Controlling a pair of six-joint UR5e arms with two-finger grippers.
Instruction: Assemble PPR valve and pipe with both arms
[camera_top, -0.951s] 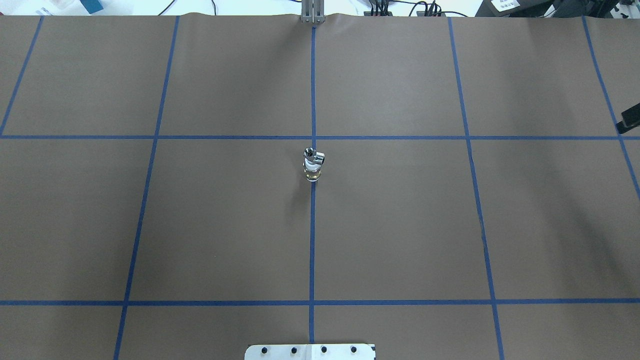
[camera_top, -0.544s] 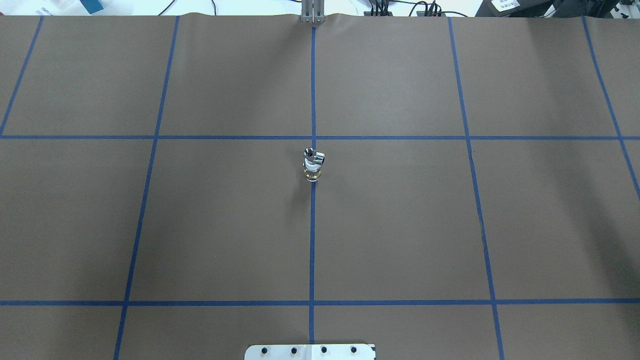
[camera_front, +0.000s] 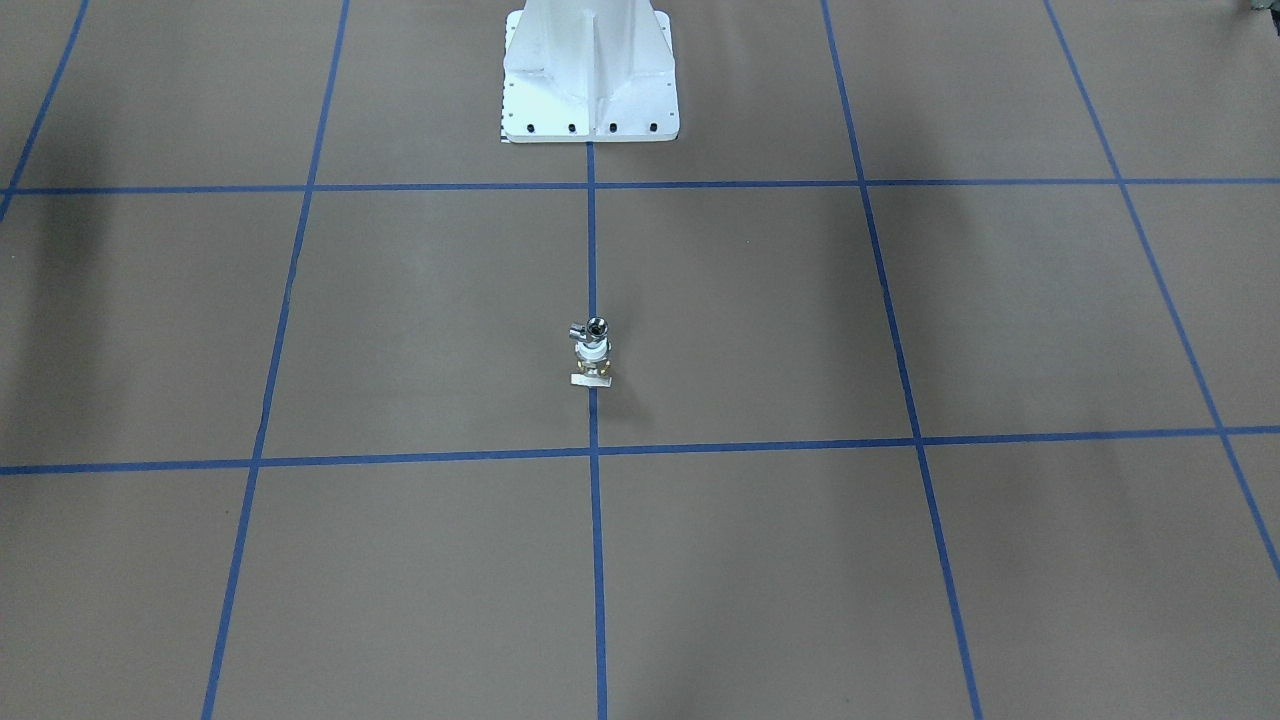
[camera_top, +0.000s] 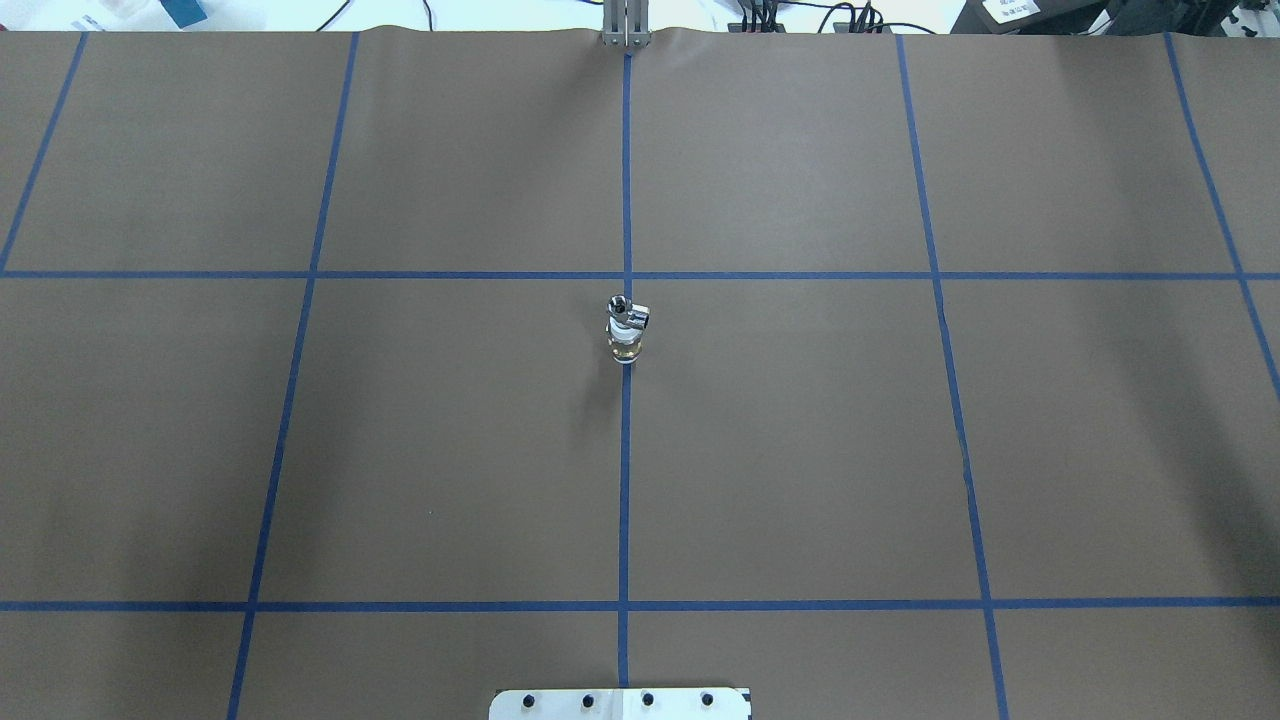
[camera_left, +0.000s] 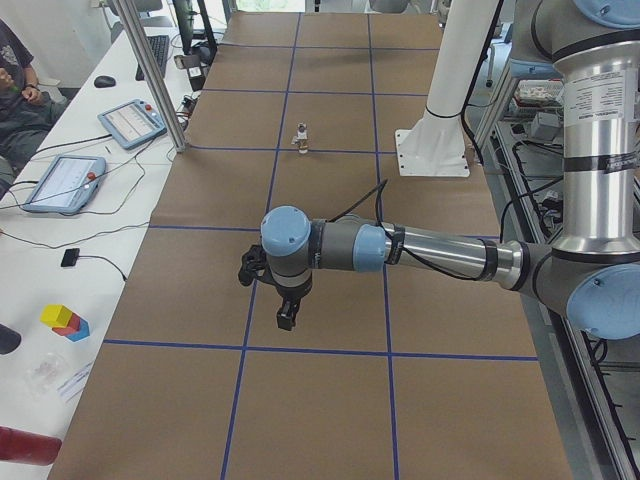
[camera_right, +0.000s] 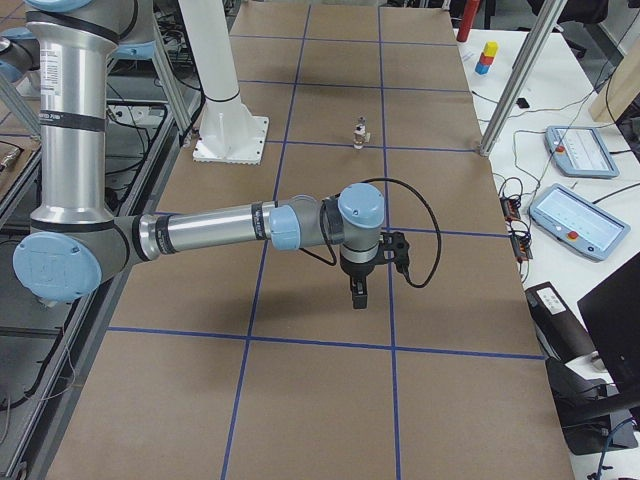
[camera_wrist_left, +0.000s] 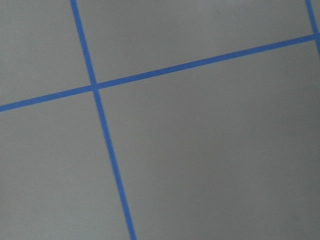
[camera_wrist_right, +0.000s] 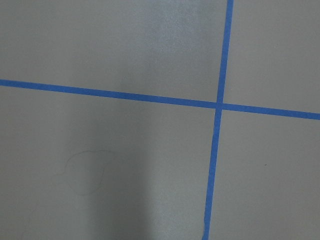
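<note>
The PPR valve (camera_top: 626, 346), white and brass with a pale tab handle, stands upright on the centre tape line. The silver pipe (camera_top: 626, 312) sits on top of it, joined to it. Both also show in the front view, valve (camera_front: 592, 366) below pipe (camera_front: 594, 332), and small in the left view (camera_left: 301, 136) and right view (camera_right: 361, 130). The left gripper (camera_left: 285, 318) hangs over the table's left end, far from the parts. The right gripper (camera_right: 358, 293) hangs over the right end. I cannot tell whether either is open or shut. Both wrist views show only brown paper and blue tape.
The white base column (camera_front: 590, 70) stands at the robot side, its plate at the overhead view's bottom edge (camera_top: 620, 703). Control tablets (camera_left: 60, 180) (camera_right: 575, 150) and metal posts (camera_left: 150, 70) stand along the operators' side. Coloured blocks (camera_left: 64, 322) lie beyond the paper.
A black gripper tip at the overhead view's right edge one second ago has moved out of view. The joined valve and pipe have not moved.
</note>
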